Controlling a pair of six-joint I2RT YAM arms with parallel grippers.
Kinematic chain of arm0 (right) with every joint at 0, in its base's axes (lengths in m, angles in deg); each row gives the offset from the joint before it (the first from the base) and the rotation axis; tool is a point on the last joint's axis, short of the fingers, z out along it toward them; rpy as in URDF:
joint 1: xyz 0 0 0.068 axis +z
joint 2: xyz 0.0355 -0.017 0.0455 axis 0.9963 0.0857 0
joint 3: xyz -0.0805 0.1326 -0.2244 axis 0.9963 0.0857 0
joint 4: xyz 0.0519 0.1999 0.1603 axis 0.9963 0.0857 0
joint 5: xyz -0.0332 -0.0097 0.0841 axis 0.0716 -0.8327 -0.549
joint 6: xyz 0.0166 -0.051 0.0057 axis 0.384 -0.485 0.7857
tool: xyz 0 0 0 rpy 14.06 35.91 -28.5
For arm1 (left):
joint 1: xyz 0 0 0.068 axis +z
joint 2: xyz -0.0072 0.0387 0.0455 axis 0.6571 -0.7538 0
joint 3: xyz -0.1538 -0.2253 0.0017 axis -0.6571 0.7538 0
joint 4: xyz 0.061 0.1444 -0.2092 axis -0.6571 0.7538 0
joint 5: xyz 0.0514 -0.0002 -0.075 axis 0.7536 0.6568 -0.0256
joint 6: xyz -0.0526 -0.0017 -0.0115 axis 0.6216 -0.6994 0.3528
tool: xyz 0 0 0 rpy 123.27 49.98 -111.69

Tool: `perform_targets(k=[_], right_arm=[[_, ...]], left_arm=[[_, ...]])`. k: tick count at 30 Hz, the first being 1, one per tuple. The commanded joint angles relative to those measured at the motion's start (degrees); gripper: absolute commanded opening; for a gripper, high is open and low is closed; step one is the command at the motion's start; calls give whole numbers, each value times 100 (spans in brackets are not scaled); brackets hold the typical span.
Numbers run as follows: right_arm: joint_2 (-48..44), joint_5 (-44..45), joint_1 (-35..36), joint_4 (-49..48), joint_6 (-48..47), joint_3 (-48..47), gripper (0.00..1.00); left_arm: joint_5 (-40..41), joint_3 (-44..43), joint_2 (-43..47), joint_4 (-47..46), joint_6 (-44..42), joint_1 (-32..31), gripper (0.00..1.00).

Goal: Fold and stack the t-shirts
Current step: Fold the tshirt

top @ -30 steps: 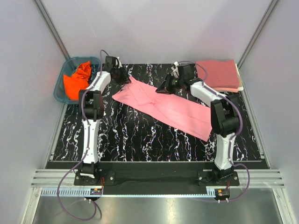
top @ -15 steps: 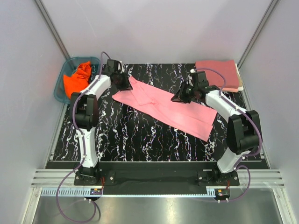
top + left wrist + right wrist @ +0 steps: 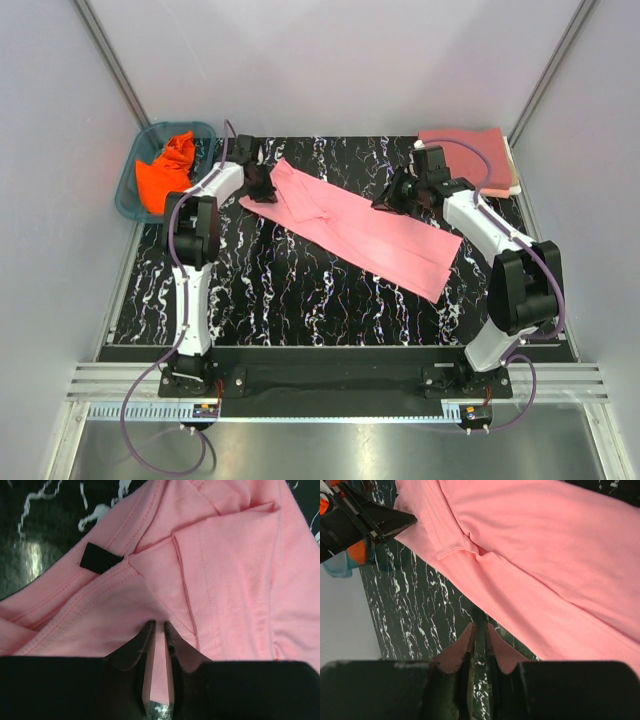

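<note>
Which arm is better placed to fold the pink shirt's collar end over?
Left: the left gripper is at the pink t-shirt's collar end, jaws pinched on fabric; the right gripper sits mid-length at its far edge.

Colours on the counter as my feeds show them.
The counter is black with white marble veining. The light pink t-shirt is plain, with matching pink stitching and a small black tag. The rose-red t-shirt is a darker, plain shade, with a sliver of the cream t-shirt showing at its edge. The orange t-shirt is bright and sits in a translucent teal basket. My arms are white and black, the cables purple, and the left tool and right tool black.
</note>
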Motion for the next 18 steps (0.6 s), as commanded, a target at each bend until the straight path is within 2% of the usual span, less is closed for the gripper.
perform_targets(k=[1,6,7,9,13,17,18], right_arm=[[154,287,-23,-79,-69,-402,19],[418,762,-155,-88,-298,-535,18],[445,780,-181,-79,-333,-552,18],[445,798,-243,-71,-473,-605,18],[226,833,-339,174,-527,-736,18],[-143,1235,-428,649,-378,-833,19],[-222,1324,-445,685,-377,-746,20]], left_arm=[[335,-534,-627,174,0,73,20],[203,-2177,-1428,368,-202,108,19],[-50,-2675,-1603,429,-202,152,19],[-489,-2978,-1501,474,-176,161,19],[-842,-2620,-580,307,-176,-32,22],[-1001,-1312,494,131,7,-339,29],[-967,-979,722,122,148,-410,34]])
